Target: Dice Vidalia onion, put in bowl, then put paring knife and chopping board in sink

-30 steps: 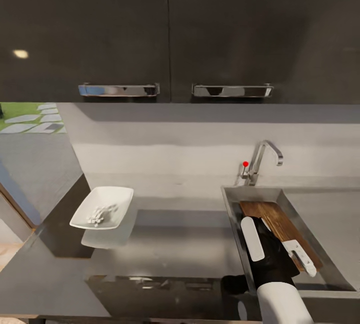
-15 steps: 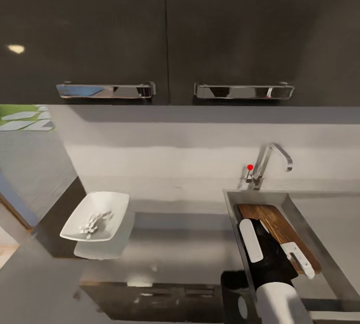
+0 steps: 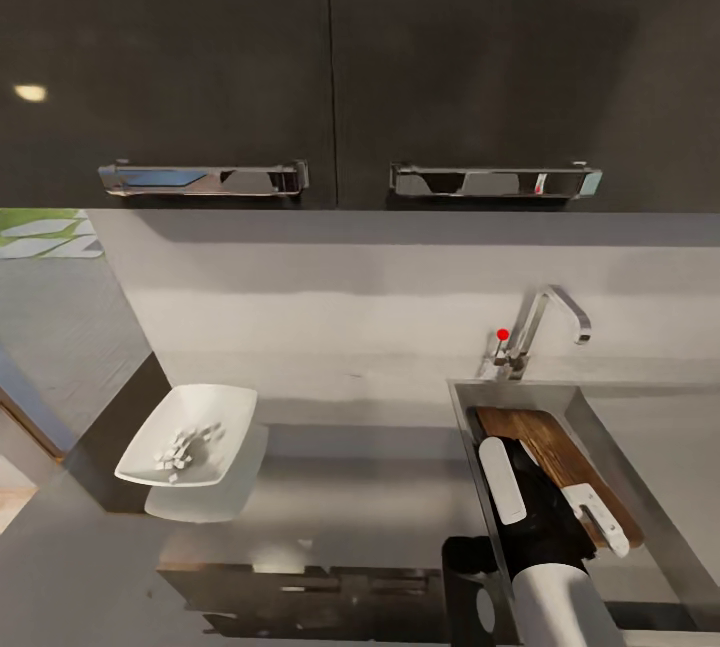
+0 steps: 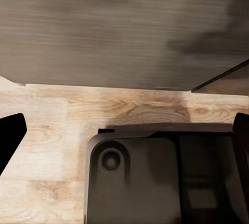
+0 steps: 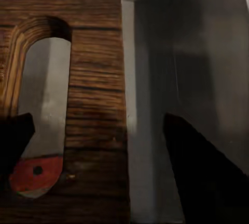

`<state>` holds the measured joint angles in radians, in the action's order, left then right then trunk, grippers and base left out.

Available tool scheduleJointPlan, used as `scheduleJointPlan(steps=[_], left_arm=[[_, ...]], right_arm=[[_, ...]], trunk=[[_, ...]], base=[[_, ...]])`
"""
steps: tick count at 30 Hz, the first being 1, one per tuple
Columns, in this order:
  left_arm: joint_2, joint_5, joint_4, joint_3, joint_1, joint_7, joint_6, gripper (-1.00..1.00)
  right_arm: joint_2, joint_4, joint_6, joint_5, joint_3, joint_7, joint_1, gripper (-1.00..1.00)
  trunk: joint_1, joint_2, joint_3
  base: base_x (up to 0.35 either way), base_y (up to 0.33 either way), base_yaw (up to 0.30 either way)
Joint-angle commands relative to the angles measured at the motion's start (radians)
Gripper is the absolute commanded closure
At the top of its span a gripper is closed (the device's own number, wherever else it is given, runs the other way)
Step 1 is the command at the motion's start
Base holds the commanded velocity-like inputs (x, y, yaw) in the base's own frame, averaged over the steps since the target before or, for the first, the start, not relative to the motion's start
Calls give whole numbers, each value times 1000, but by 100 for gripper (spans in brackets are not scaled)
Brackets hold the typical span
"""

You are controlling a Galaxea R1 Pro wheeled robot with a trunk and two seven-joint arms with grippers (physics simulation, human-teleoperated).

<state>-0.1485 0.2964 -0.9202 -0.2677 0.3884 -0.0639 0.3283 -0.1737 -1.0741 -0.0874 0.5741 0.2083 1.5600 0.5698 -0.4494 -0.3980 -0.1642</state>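
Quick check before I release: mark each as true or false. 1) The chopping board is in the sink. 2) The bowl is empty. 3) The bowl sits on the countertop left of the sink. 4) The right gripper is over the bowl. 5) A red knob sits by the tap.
1) True: the chopping board lies in the sink.
2) False: the bowl holds whitish diced bits.
3) True: it rests on the countertop.
4) False: the right gripper is over the board.
5) True: the red knob is beside the tap.
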Motion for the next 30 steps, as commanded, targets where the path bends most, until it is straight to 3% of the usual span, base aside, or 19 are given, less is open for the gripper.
scheduleJointPlan(steps=[1, 15, 19, 22, 24, 30], left_arm=[[-2, 6, -1, -5, 0, -7, 3, -100], [-1, 6, 0, -5, 0, -7, 3, -100], [-1, 6, 0, -5, 0, -7, 3, -100], [-2, 6, 0, -5, 0, -7, 3, -100], [-1, 6, 0, -5, 0, -7, 3, -100], [-1, 6, 1, -5, 0, -7, 2, -100]], right_arm=[[-1, -1, -9, 3, 2, 3, 1, -100], [-1, -13, 16, 1, 1, 4, 1, -100], [-1, -109, 7, -1, -9, 6, 1, -100], [-1, -259, -64, -1, -45, 8, 1, -100], [-1, -353, -173, -1, -69, 8, 1, -100], [-1, -446, -289, 2, -105, -1, 1, -100]], trunk=[[-1, -2, -2], [-1, -2, -2], [-1, -2, -2], [-1, -2, -2], [-1, -2, -2], [-1, -2, -2]], base=[[0, 0, 0], [0, 0, 0], [0, 0, 0], [0, 0, 0], [-9, 0, 0], [-176, 0, 0]])
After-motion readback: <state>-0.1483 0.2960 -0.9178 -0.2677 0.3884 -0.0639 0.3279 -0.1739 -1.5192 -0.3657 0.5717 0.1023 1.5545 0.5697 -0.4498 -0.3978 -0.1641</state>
